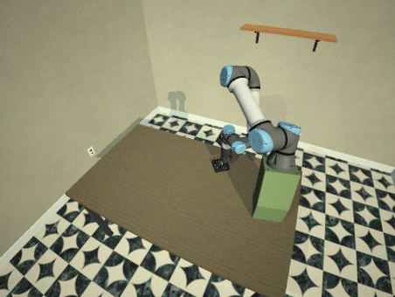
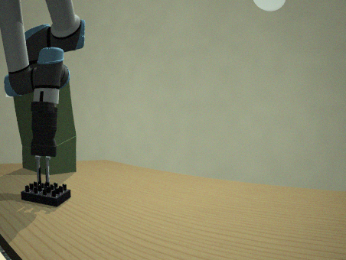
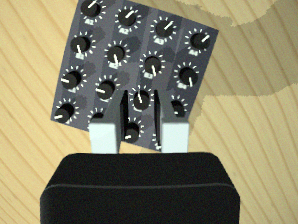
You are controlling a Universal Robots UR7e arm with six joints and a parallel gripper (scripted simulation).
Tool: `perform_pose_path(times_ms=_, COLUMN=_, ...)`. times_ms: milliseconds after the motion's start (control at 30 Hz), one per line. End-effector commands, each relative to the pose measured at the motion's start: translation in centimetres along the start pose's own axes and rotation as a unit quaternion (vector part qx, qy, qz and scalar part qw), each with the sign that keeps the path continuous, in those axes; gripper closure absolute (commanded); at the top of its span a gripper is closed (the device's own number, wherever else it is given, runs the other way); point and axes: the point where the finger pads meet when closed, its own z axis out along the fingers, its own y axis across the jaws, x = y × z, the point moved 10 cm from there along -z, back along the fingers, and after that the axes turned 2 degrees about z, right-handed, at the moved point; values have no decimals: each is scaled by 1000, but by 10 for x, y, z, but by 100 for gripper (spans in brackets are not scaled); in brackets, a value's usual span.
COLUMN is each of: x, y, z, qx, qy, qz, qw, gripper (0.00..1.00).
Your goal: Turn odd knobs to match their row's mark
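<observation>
The knob box [image 1: 220, 165] [image 2: 46, 196] [image 3: 139, 42] is a small dark box with four rows of four black knobs. It stands on the wooden table [image 1: 153, 196] [image 2: 191, 222] near the arm's base. In the wrist view it is turned a little clockwise, and each knob has a white line and a ring of marks. My gripper [image 3: 141, 105] [image 2: 43, 181] [image 1: 225, 159] points straight down onto the box. Its two fingers stand partly open on either side of one knob [image 3: 141, 100], the third from the left in the third row from the top of that view. A small gap shows on each side.
The arm stands on a green pedestal [image 1: 275, 192] [image 2: 65, 126] at the table's right edge, close behind the box. A wooden shelf [image 1: 288, 32] hangs on the far wall. The floor around the table is tiled.
</observation>
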Motion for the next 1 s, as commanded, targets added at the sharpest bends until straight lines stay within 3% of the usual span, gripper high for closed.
perform_pose_path(times_ms=0, x=2, y=1, z=0, qx=0, qy=2, qz=1, qw=1000, gripper=54)
perform_pose_path(times_ms=967, x=2, y=1, z=8, qx=0, qy=2, qz=1, qw=1000, gripper=54)
